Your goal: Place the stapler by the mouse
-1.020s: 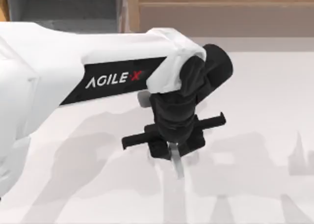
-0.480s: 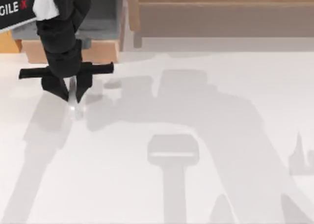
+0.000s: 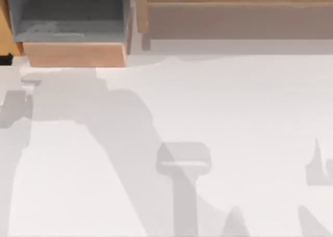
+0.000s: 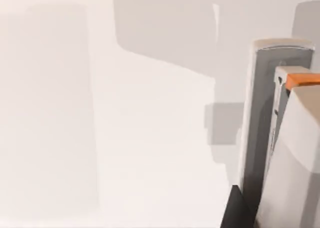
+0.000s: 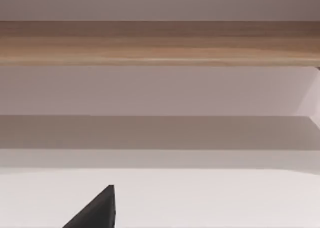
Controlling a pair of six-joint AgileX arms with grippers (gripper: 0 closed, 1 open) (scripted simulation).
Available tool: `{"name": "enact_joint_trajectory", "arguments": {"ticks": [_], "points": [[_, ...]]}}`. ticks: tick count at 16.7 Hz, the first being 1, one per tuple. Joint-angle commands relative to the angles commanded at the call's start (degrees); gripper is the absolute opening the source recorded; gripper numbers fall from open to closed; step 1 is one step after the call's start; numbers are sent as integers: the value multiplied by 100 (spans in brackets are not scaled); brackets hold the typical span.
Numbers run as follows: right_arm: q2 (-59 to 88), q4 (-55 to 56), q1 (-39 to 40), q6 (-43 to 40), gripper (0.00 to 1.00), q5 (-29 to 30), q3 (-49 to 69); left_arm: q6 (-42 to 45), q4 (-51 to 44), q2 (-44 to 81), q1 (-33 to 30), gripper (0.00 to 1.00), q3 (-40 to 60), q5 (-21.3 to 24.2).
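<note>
Though I cannot tell whether the left tool is clamped or slack, the slim whitish-grey stapler with a rounded end stands right against its dark tip, above the plain white counter. It looks light and rigid, with a smooth, probably slippery shell and a hinged top. The safest hold is likely across its flanks at mid-length. The right tool idles facing a long wooden rail; how wide it stands I cannot tell.

White table, wooden grey-lined drawer
</note>
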Motion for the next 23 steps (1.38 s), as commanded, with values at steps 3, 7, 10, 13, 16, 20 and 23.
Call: {"name": "enact_joint_trajectory", "arguments": {"ticks": [3,7,10,13,16,20,23], "points": [[0,0,0,0,100,0,0,203,-15,2,199,0,68,27],[0,0,0,0,100,0,0,209,-8,-13,183,0,53,7],[0,0,0,0,100,0,0,244,-17,57,166,0,63,-30],[0,0,0,0,100,0,0,280,-21,157,155,0,73,-124],[0,0,0,0,100,0,0,308,-20,210,149,0,76,-263],[0,0,0,0,100,0,0,329,10,183,142,0,60,-445],[0,0,0,0,100,0,0,312,90,115,152,0,16,-492]]}}
